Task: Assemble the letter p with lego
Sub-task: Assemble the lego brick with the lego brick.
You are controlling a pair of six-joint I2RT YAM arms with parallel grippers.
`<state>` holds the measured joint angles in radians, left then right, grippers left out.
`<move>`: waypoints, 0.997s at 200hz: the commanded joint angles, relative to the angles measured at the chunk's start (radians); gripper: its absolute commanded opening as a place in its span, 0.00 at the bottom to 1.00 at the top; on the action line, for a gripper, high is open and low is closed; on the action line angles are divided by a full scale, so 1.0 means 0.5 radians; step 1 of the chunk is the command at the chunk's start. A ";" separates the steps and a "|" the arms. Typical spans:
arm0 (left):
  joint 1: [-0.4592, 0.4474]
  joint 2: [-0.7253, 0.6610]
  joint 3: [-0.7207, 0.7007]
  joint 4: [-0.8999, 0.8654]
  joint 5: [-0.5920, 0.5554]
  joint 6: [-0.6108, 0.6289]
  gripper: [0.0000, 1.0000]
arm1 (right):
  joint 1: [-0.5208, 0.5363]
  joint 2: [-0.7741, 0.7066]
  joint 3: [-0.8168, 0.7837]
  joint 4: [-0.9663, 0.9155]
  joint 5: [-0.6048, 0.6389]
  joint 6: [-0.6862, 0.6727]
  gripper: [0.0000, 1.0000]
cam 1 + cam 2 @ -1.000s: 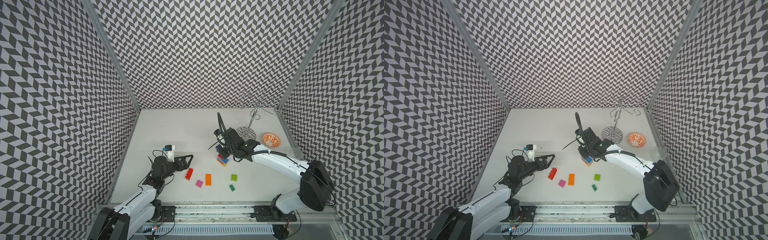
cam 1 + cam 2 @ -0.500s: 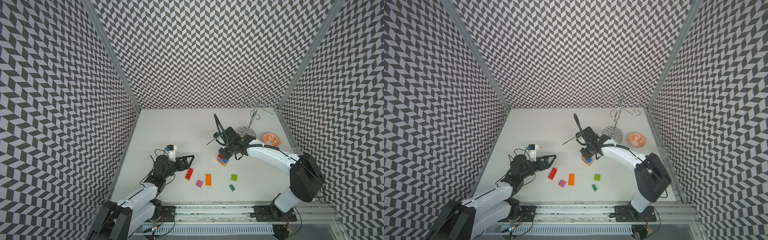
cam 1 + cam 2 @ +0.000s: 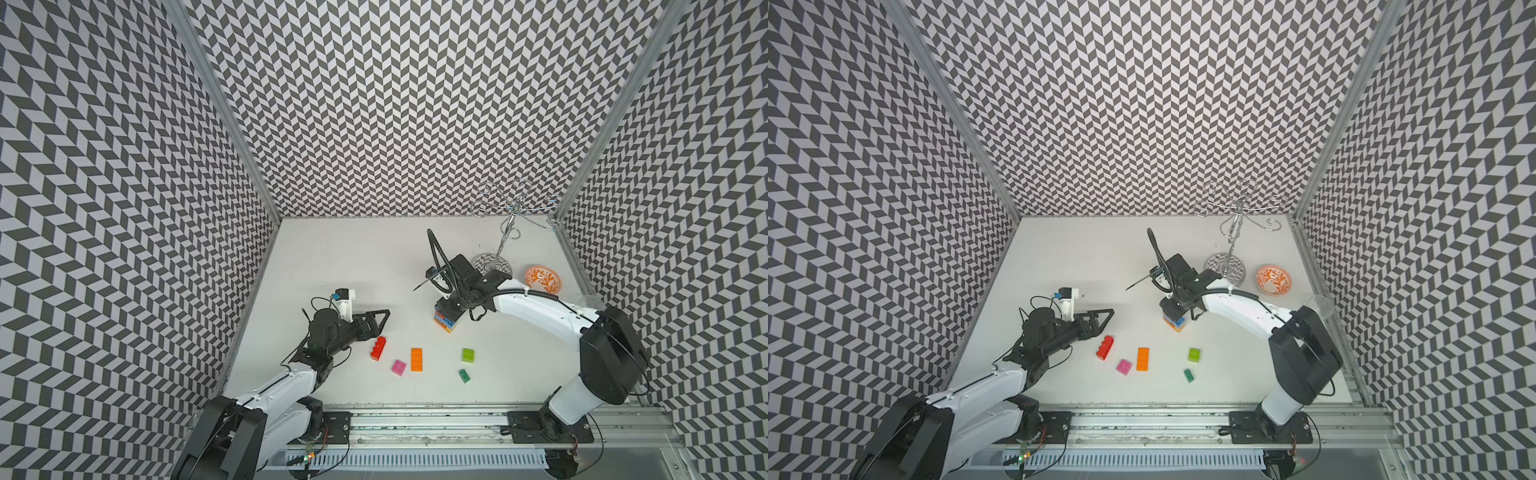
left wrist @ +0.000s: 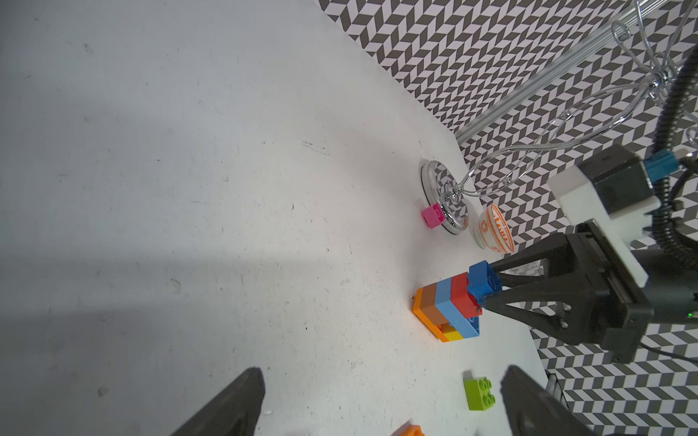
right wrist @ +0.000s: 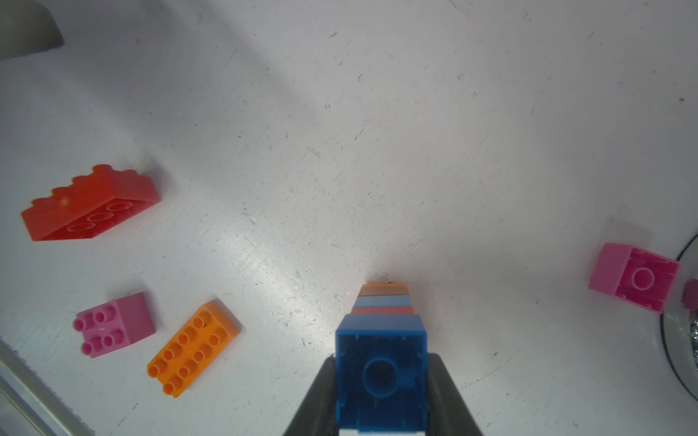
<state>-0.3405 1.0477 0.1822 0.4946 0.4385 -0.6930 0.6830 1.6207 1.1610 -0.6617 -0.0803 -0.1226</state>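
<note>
A lego stack (image 3: 445,323) (image 3: 1174,324) (image 4: 445,309) of orange, yellow, brown, light blue and red bricks stands mid-table. My right gripper (image 3: 446,308) (image 3: 1173,309) (image 5: 381,392) is shut on a blue square brick (image 4: 483,283) (image 5: 381,362), held upside down against the stack's top. My left gripper (image 3: 380,320) (image 3: 1104,318) (image 4: 381,411) is open and empty, just behind a red brick (image 3: 378,348) (image 5: 90,204). Loose near the front lie a pink brick (image 3: 399,367), an orange brick (image 3: 417,359), a lime brick (image 3: 468,355) (image 4: 479,392) and a green brick (image 3: 464,375).
A second pink brick (image 4: 432,216) (image 5: 634,277) lies against the round base of a wire stand (image 3: 492,264) at the back right. An orange-patterned bowl (image 3: 542,280) and a clear cup (image 3: 590,300) sit by the right wall. A metal rail (image 3: 415,419) runs along the front.
The right arm has swung its elbow and wrist slightly leftward while the gripper stayed at the stack with the blue brick. The left gripper has barely moved.
</note>
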 commanded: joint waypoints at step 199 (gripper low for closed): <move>-0.076 0.146 0.087 0.082 -0.040 0.045 1.00 | 0.011 -0.005 -0.084 -0.156 -0.032 0.078 0.00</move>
<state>-0.3710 1.1149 0.1986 0.5152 0.4278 -0.6888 0.6842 1.5875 1.1137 -0.6601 -0.0875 -0.1001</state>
